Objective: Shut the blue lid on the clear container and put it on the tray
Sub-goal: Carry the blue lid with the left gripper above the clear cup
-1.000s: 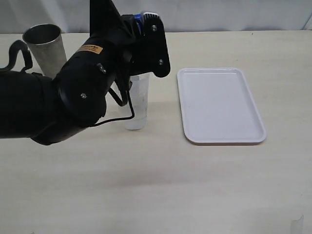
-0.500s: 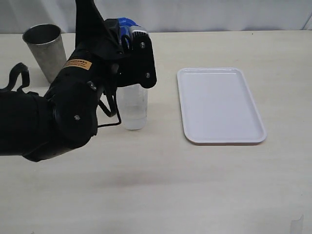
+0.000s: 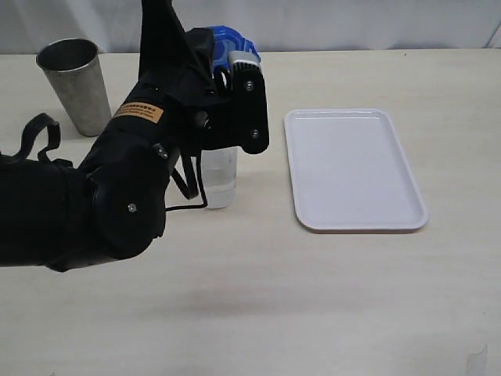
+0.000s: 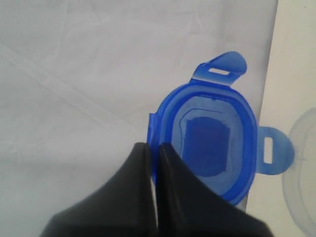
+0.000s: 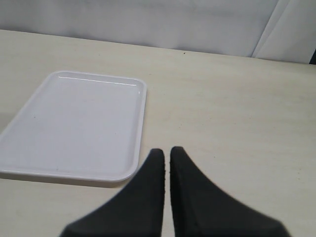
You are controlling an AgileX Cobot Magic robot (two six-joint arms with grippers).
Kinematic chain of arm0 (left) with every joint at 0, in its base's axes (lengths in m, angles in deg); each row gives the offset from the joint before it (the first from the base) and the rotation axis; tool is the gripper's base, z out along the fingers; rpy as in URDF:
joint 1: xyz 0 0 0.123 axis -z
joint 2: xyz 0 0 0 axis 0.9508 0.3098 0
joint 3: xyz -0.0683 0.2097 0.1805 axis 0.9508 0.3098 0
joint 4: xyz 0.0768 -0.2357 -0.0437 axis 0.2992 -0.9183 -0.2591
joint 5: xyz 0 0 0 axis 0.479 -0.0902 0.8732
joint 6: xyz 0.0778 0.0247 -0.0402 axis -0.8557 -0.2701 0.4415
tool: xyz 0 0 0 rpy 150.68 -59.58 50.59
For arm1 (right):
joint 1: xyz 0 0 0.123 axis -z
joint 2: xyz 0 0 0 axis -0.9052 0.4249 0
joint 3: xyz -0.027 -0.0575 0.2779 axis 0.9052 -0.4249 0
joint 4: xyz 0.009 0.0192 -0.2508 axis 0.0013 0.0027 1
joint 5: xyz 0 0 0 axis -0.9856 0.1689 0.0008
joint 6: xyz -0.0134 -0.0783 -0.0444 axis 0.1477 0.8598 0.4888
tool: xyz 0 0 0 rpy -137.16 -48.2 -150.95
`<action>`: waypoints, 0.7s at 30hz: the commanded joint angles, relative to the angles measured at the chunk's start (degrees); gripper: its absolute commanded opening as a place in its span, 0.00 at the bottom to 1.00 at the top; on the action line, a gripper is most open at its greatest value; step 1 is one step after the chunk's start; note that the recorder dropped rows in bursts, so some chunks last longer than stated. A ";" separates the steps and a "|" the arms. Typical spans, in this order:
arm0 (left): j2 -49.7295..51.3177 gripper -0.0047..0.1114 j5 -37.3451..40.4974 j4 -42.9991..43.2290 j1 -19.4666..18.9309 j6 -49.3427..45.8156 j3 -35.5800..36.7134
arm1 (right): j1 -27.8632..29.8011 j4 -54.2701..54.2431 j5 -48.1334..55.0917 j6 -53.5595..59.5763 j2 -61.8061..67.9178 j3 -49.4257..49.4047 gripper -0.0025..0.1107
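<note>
Presently in your left end effector (image 4: 153, 154): the blue lid (image 4: 212, 148), pinched by its rim between two dark fingers (image 4: 133, 197) that are pressed almost together, with only the lid's edge between them.
Lid height: it is up in the air, off the desk (image 3: 274, 298). In the exterior view you see it (image 3: 227, 37) poking out above the black left arm (image 3: 117, 196), higher than the container and apart from it.
Lid attitude: its broad face is turned to your left wrist camera, with a darker rectangle at its middle. Two snap flaps (image 4: 224, 66) stick outward from the rim.
Container: the clear container (image 3: 219, 176) stands upright on the desk. Its upper part is hidden behind your left arm, so you cannot tell how its rim looks.
Container and tray: the container sits near the tray's left side in the exterior view. It is not touching the tray and not on it.
Tray: the white tray (image 3: 352, 168) lies flat on the desk.
Right end effector (image 5: 167, 154): its fingers are slightly apart, pinching nothing, over bare desk with the tray (image 5: 74, 123) near them.
Metal cup (image 3: 74, 82): it is grey and upright at the far left of the desk, well apart from the container.
</note>
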 commanded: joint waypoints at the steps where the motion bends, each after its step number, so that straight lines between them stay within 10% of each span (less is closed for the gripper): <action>1: -0.04 0.04 1.15 -0.70 0.44 0.76 0.03 | 0.34 -0.46 -0.19 0.08 -0.29 -0.08 0.06; 12: -0.04 0.04 -9.95 -0.22 0.31 3.40 0.03 | 0.34 -0.46 -0.19 0.08 -0.29 -0.08 0.06; 21: -0.04 0.04 -1.54 -0.22 -5.69 7.37 0.03 | 0.34 -0.46 -0.19 0.08 -0.29 -0.08 0.06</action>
